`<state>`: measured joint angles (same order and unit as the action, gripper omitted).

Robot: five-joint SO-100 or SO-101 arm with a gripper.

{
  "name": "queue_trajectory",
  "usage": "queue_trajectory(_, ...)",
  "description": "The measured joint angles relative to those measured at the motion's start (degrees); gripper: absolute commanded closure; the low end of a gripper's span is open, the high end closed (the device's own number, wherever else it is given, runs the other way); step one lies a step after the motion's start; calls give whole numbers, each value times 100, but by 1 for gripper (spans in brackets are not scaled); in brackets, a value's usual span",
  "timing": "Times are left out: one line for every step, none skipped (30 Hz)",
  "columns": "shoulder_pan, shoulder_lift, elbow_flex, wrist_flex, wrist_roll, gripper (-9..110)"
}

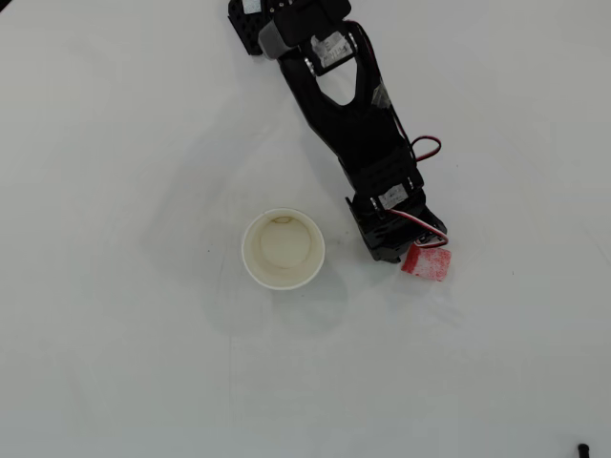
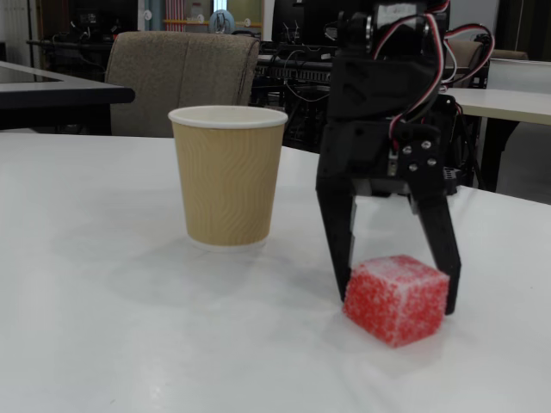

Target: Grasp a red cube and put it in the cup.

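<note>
The red cube (image 2: 396,298) sits on the white table (image 2: 129,344) between the spread jaws of the gripper (image 2: 398,292), one finger by each side. The cup (image 2: 228,176) stands upright, well apart to the left in the fixed view, bare table between.

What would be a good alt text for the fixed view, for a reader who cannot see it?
A black robot claw reaches down with its two fingers open on either side of a red cube lying on a white table. To the left stands an upright paper cup, tan outside with a white rim, apart from the cube.
</note>
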<state>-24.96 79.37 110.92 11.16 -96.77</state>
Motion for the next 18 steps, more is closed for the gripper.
queue_trajectory(0, -18, -44, 0, 0, 75)
queue_trajectory(0, -53, -79, 0, 0, 75)
queue_trajectory(0, -88, -114, 0, 0, 75)
queue_trajectory(0, -123, -167, 0, 0, 75)
queue_trajectory(0, -158, -211, 0, 0, 75)
queue_trajectory(0, -193, -255, 0, 0, 75)
queue_trajectory(0, -229, -308, 0, 0, 75)
queue_trajectory(0, -264, -352, 0, 0, 75)
queue_trajectory(9, -299, -404, 0, 0, 75)
queue_trajectory(44, -325, -439, 0, 0, 75)
queue_trajectory(70, -369, -483, 0, 0, 74)
queue_trajectory(105, -387, -510, 0, 0, 74)
queue_trajectory(132, -396, -527, 0, 0, 74)
queue_trajectory(149, -396, -527, 0, 0, 73)
queue_trajectory(158, -404, -527, 0, 0, 73)
queue_trajectory(158, -413, -527, -9, 0, 73)
queue_trajectory(158, -422, -536, -9, 0, 73)
queue_trajectory(158, -431, -545, -9, -9, 73)
